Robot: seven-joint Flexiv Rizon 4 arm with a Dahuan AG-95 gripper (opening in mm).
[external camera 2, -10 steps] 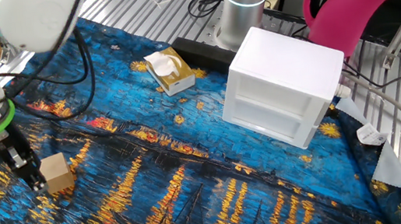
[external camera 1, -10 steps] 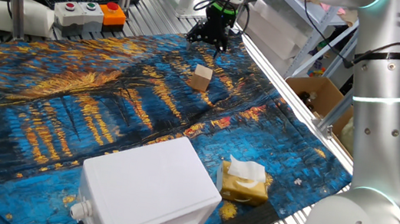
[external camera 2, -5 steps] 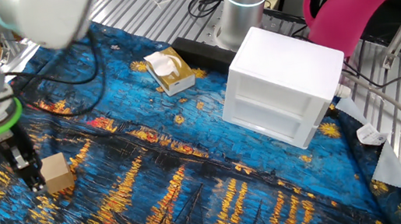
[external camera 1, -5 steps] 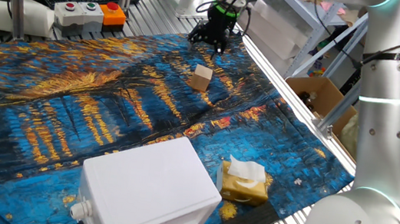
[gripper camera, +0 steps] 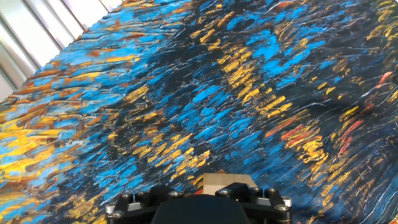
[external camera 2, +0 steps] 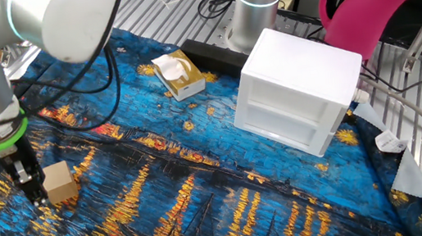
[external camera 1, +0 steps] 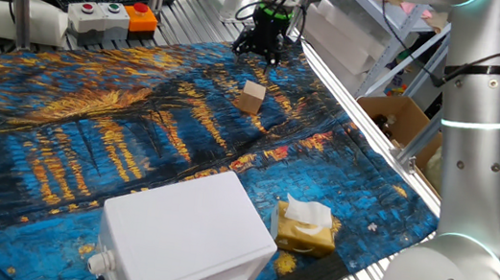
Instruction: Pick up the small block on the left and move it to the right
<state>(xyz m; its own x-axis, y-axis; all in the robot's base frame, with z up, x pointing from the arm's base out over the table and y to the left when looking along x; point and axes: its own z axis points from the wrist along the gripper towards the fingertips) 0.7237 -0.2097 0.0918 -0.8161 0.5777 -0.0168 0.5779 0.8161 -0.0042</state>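
The small block (external camera 1: 252, 97) is a light-tan wooden cube resting on the blue and yellow painted cloth (external camera 1: 87, 128). It also shows in the other fixed view (external camera 2: 59, 182) and at the bottom edge of the hand view (gripper camera: 227, 181), partly hidden behind the hand's black body. My gripper (external camera 1: 260, 52) hangs beyond the block, near the cloth's far edge, apart from it. In the other fixed view the gripper (external camera 2: 34, 191) stands just left of the block. Its fingers look spread and hold nothing.
A large white plastic box (external camera 1: 184, 238) stands at the near side of the cloth, with a yellow-brown tissue pack (external camera 1: 304, 227) beside it. A button box (external camera 1: 111, 15) sits at the back left. A pink watering can (external camera 2: 382, 7) stands behind the white box.
My gripper has lowered slightly without moving sideways. The arm above it has swung. The block has not moved.
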